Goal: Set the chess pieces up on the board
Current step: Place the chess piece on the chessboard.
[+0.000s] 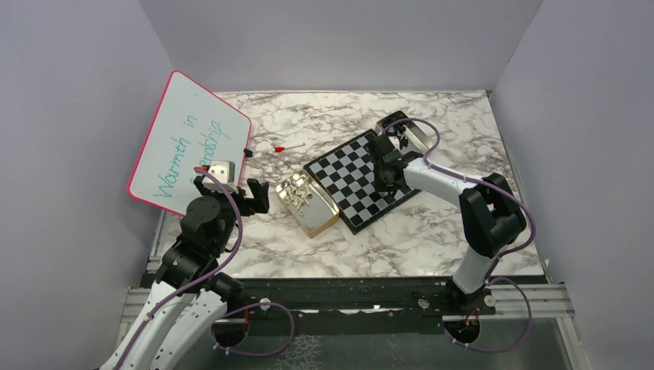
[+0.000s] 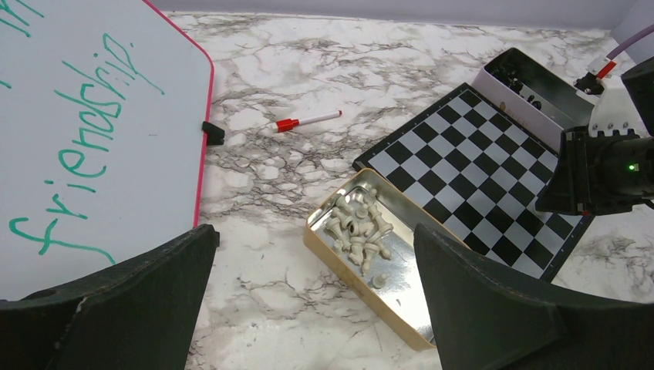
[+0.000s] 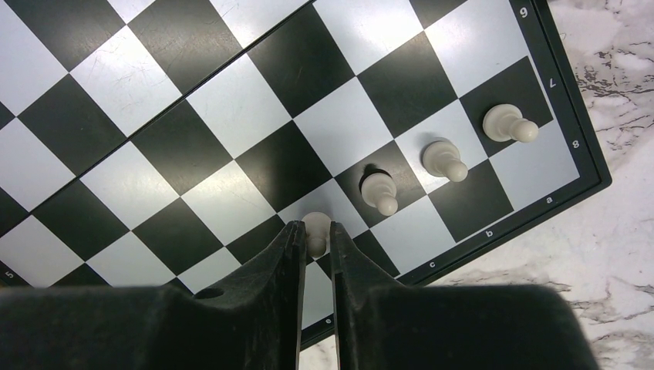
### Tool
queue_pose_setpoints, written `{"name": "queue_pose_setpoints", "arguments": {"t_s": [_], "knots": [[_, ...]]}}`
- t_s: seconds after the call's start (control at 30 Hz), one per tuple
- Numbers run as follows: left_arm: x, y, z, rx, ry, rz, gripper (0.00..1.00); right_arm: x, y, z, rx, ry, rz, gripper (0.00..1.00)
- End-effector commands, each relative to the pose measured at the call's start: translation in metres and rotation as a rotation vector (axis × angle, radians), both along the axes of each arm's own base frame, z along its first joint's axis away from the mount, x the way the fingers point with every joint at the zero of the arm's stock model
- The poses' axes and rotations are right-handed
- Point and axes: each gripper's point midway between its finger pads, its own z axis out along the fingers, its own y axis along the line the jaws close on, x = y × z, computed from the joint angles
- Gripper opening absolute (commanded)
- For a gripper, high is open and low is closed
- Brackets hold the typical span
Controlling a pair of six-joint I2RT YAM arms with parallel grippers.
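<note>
The chequered board [image 1: 351, 173] lies right of centre on the marble table. My right gripper [image 3: 315, 235] is shut on a pale pawn [image 3: 316, 222] and holds it at a square near the board's edge, in line with three pale pawns [image 3: 443, 159] that stand there. From above, the right gripper [image 1: 385, 181] is over the board's right part. My left gripper [image 2: 315, 235] is open and empty above the table, just left of a gold tin [image 2: 362, 297] that holds several pale pieces [image 2: 359, 231].
A second tin [image 2: 524, 85] with black pieces lies at the board's far side. A pink-framed whiteboard [image 1: 189, 142] leans at the left. A red-capped marker [image 1: 288, 147] lies behind the gold tin [image 1: 320, 223]. A small silver box [image 1: 222, 169] is mounted on the left gripper [image 1: 251, 196] as part of it.
</note>
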Motion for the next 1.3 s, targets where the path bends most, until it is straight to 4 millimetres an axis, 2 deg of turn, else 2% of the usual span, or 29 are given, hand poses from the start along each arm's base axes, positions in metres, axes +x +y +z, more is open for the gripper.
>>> {"name": "queue_pose_setpoints", "arguments": {"t_s": [0.0, 0.43, 0.63, 1.0, 1.17, 1.27], "knots": [[0.001, -0.004, 0.004, -0.006, -0.018, -0.016, 0.99, 0.000, -0.007, -0.008, -0.029, 0.011, -0.020, 0.23], [0.000, -0.004, 0.004, -0.007, -0.019, -0.018, 0.99, -0.001, -0.008, -0.009, -0.036, 0.019, -0.022, 0.24], [0.001, -0.004, 0.004, -0.006, -0.019, -0.016, 0.99, 0.000, -0.007, -0.001, -0.033, 0.015, -0.024, 0.26], [0.001, -0.004, 0.003, -0.006, -0.014, -0.019, 0.99, 0.001, 0.002, 0.046, 0.036, -0.024, -0.012, 0.30], [0.000, -0.004, 0.004, -0.010, -0.019, -0.022, 0.99, 0.002, 0.020, 0.071, 0.136, -0.048, 0.032, 0.31], [0.000, -0.004, 0.004, -0.011, -0.020, -0.021, 0.99, 0.003, 0.040, 0.088, 0.211, -0.077, 0.075, 0.31]]}}
